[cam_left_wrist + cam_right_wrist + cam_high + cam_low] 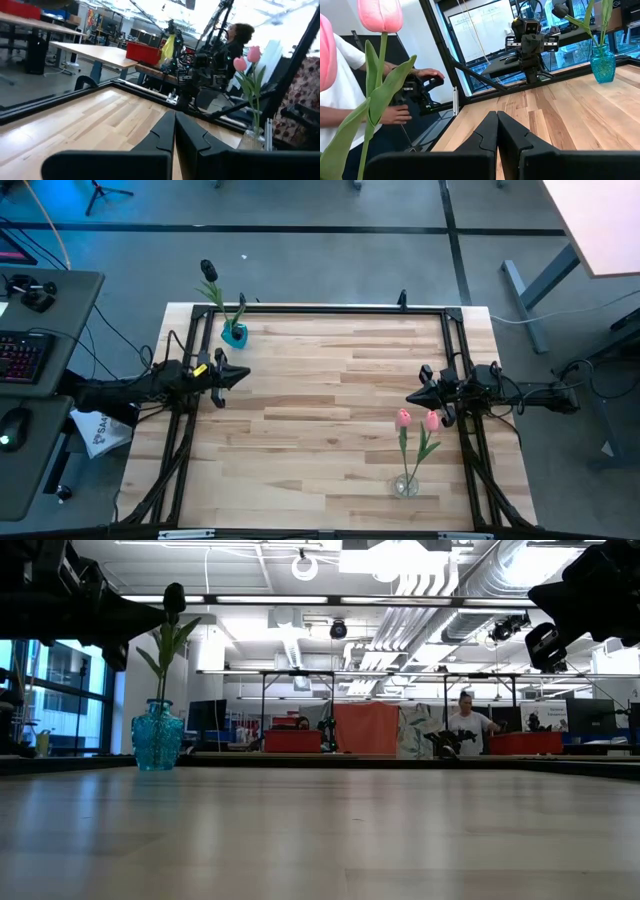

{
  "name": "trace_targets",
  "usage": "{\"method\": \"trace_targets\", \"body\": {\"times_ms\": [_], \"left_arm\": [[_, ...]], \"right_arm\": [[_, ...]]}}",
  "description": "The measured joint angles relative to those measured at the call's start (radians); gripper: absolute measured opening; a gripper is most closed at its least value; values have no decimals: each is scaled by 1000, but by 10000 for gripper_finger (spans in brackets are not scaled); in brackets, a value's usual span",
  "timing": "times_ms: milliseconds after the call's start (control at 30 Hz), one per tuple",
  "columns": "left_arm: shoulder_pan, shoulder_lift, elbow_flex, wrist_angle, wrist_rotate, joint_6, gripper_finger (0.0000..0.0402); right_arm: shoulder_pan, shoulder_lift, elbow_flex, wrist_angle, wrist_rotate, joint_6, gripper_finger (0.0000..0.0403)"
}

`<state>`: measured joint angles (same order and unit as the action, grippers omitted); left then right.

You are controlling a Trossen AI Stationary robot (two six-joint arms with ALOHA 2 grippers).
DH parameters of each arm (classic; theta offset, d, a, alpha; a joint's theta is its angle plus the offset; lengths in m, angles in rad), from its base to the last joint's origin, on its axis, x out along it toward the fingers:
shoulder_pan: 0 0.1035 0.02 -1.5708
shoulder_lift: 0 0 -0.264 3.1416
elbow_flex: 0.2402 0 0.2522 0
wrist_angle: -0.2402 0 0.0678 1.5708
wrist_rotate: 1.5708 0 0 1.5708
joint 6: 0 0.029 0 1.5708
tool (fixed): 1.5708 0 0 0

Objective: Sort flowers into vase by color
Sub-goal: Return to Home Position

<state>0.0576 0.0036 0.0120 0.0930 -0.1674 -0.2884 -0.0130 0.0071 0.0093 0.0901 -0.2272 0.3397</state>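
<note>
A dark tulip stands with its stem in a blue glass vase at the table's far left; both also show in the low view. Two pink tulips stand with their stems in a clear glass vase at the near right. My left gripper is shut and empty, above the table just near of the blue vase. My right gripper is shut and empty, above the table beside the pink heads.
A black frame runs round the wooden table top. A person's hands hold a controller beyond the table's near edge. The middle of the table is bare wood.
</note>
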Motion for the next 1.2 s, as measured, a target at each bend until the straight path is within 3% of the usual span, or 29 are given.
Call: {"method": "trace_targets", "body": {"times_ms": [100, 233, 300, 500, 1200], "left_arm": [[-32, 0, 0, -1, 33, 69, 1], [-83, -1, 0, -72, 183, 129, 1], [-106, 0, 0, -79, 206, 176, 1], [-140, 0, 1, -79, 185, 264, 1], [-160, 0, 1, -79, 181, 187, 1]], "right_arm": [[0, 0, 0, 0, 0, 0, 0], [0, 0, 0, -1, 0, 0, 0], [0, 0, 0, -1, 0, 0, 0], [0, 0, 0, -5, 0, 0, 0], [0, 0, 0, -5, 0, 0, 0]]}}
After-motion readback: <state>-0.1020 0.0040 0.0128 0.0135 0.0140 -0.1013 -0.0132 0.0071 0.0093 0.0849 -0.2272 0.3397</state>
